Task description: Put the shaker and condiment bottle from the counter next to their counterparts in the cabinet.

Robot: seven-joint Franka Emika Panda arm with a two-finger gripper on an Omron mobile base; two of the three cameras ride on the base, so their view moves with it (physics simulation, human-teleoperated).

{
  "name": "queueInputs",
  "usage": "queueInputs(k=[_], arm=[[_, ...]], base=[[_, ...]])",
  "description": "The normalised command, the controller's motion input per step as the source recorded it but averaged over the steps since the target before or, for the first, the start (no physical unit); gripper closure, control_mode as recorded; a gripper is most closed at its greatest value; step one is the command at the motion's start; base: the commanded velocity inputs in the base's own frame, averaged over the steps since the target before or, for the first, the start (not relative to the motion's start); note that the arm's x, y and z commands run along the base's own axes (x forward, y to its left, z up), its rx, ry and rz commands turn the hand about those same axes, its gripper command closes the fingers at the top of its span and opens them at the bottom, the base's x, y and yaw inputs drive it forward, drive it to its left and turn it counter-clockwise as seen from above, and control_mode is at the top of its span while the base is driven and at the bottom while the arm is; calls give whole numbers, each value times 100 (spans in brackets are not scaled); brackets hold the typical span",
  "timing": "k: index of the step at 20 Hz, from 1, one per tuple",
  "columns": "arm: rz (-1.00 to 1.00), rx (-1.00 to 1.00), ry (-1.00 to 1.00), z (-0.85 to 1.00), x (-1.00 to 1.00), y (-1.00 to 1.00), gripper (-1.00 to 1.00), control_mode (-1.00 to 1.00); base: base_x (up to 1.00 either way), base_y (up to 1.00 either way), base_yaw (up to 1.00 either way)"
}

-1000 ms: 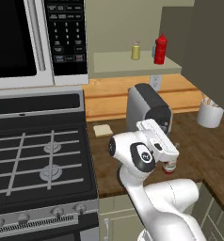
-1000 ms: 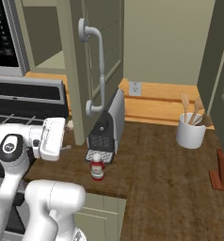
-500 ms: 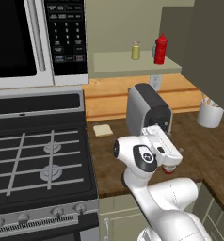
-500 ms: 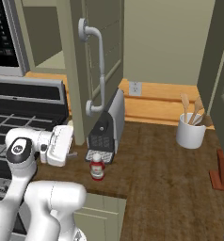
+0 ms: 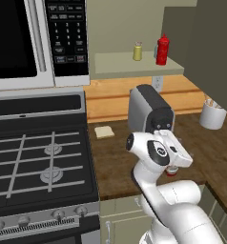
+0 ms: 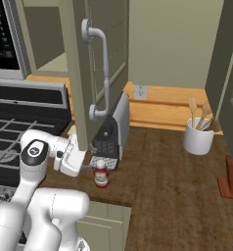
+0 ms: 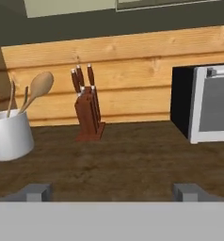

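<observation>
gripper (image 7: pixel 112 193) – jaws wide open, nothing held | condiment bottle (image 6: pixel 101 172) – on the counter (image 6: pixel 177 186) by the coffee machine, just beside the hand | shaker (image 5: pixel 138 51) on cabinet (image 5: pixel 134 66) shelf next to red squeeze bottle (image 5: pixel 162 49) | risk: hand looks past the bottle, could tip it over

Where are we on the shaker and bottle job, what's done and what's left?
Done: a yellow shaker already stands beside the red squeeze bottle on the cabinet shelf. In hand: nothing; the gripper looks along the counter, jaws wide open. Left: the condiment bottle stands on the counter by the coffee machine, ungrasped.
</observation>
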Motion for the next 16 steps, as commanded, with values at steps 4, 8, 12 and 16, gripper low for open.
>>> queueInputs(k=[4,8,12,16], arm=[[0,0,0,-98,-3,-8,-100,-100],[0,0,0,-47,0,-1,-100,-100],[3,0,-1,-36,21,-4,-100,-100],[10,-2,-1,-71,19,-34,-100,-100]], base=[[0,0,0],[0,0,0],[0,0,0],[0,0,0]])
